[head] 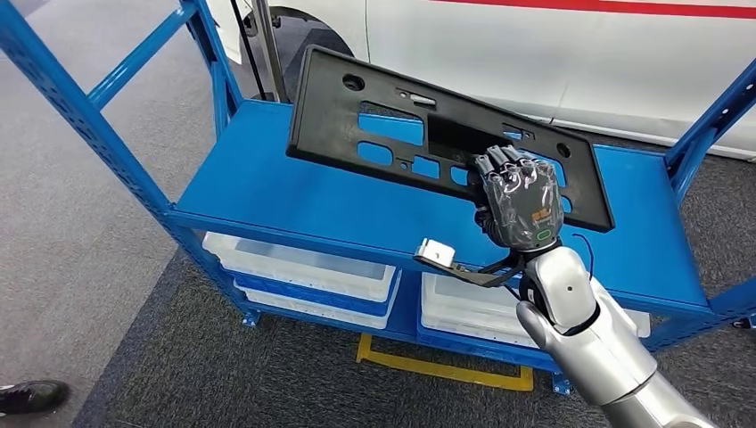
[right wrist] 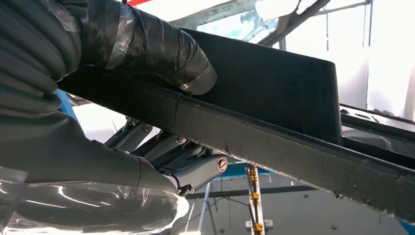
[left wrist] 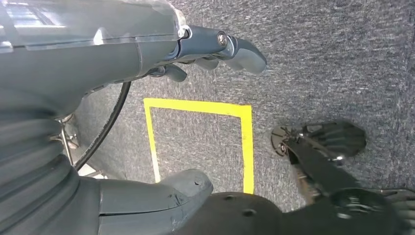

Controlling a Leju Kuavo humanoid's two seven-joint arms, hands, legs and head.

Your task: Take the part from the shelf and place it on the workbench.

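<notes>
The part is a long black plastic panel point(head: 357, 116) with several cut-outs, lying tilted above the blue shelf top point(head: 294, 201). My right hand point(head: 517, 198) grips its near edge right of the middle, fingers over the top. In the right wrist view the thumb point(right wrist: 161, 49) presses one face of the panel's edge point(right wrist: 274, 142) and the fingers point(right wrist: 195, 169) close on the other. My left hand point(left wrist: 161, 54) hangs over the floor, holding nothing, its fingers apart.
The blue shelf frame has uprights at the left point(head: 80, 116) and right point(head: 704, 134). Clear plastic bins point(head: 303, 267) sit on the lower level. A white vehicle point(head: 553, 53) stands behind. Yellow floor tape point(head: 446, 370) lies below. A person's shoe point(head: 31, 394) is at the lower left.
</notes>
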